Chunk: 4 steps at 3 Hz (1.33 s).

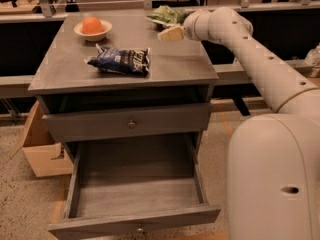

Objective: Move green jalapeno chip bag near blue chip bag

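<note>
A grey cabinet (175, 64) stands on speckled flooring, its lower drawer (135, 196) pulled open and its upper drawer (100, 126) shut. On top, a white bowl (80, 31) at the back left holds an orange fruit (92, 24), and the blue chip bag (120, 60) lies mid-top. The green jalapeno chip bag (167, 14) sits at the back right. The gripper (171, 32) is at its near edge; whether it grips anything cannot be told.

cabinet top (175, 66): bowl (103, 32) back left, orange (92, 25) in it | plain chip bag (120, 60) front centre | jalapeno chip bag (167, 14) back right, well apart | gripper (171, 33) just before jalapeno chip bag | open drawer (135, 194) under shut drawer (130, 124) | box (42, 156) on floor, left
</note>
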Available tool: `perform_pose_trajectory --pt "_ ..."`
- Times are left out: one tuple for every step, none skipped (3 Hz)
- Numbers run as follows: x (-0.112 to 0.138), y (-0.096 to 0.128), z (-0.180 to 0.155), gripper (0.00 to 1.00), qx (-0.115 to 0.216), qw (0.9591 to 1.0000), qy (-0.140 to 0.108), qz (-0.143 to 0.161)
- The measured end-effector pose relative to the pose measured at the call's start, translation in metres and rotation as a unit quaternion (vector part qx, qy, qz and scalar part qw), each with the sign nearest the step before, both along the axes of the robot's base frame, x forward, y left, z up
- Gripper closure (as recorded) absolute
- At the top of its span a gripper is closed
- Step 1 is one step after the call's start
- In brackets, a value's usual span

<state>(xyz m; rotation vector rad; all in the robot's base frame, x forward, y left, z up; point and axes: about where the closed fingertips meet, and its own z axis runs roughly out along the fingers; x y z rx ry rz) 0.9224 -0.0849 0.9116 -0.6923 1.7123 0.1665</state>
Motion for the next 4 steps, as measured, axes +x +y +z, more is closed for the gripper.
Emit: perform_pose_trajectory --pt "0.023 0.006 -0.008 0.0 -0.007 0.9999 -0.004 -0.008" --pt "0.044 0.005 -0.018 0.0 -0.015 0.9997 -0.004 -0.017" --pt "0.06 0.001 -0.026 0.0 -0.021 0.9994 -0.003 -0.026" --pt "0.075 0.0 -0.029 0.0 -0.019 0.9987 -0.008 -0.048"
